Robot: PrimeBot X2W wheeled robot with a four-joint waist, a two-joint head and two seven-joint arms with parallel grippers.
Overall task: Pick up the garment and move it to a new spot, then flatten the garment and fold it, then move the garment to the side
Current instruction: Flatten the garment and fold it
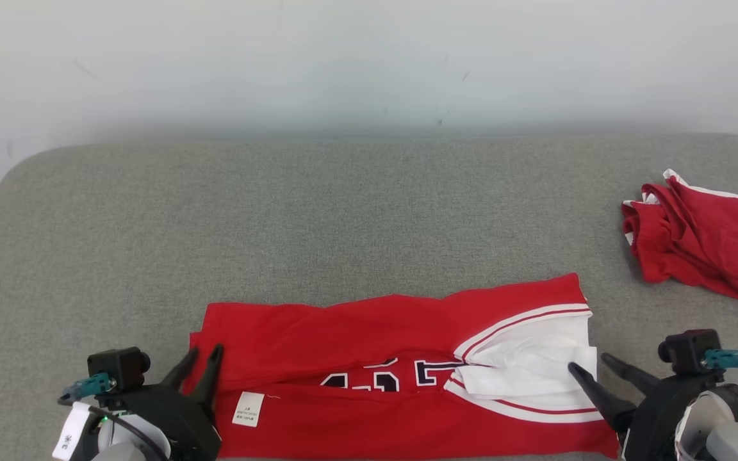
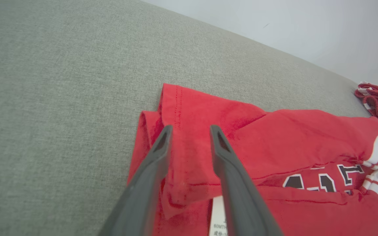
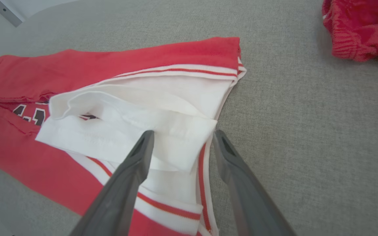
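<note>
The jersey [image 1: 394, 371] lies at the near edge of the grey pad [image 1: 343, 211], folded in along its length into a long red band, its numbers [image 1: 382, 378] half covered where the two folded edges meet. The left gripper [image 1: 205, 349] stands over its left end, fingers a little apart with red cloth showing between them and nothing pinched. The right gripper [image 1: 588, 361] is at the right end, spread wide and empty, one finger over the white flap [image 3: 126, 131], the other over bare pad. I'd say the lengthwise fold is down and both hands are letting go. To do that well they should lift straight up and off, not drag sideways, since the flap looks puffy and would shift easily. The next fold wants each end taken through all its layers. The head view alone gives both ends at once, how straight the band lies, and the second garment [image 1: 702, 237] well apart at the far right. The left wrist view shows the stitched hem [image 2: 176, 101] and the layers at that end. The right wrist view shows the hollow under the flap, which from above looks nearly flat.
</note>
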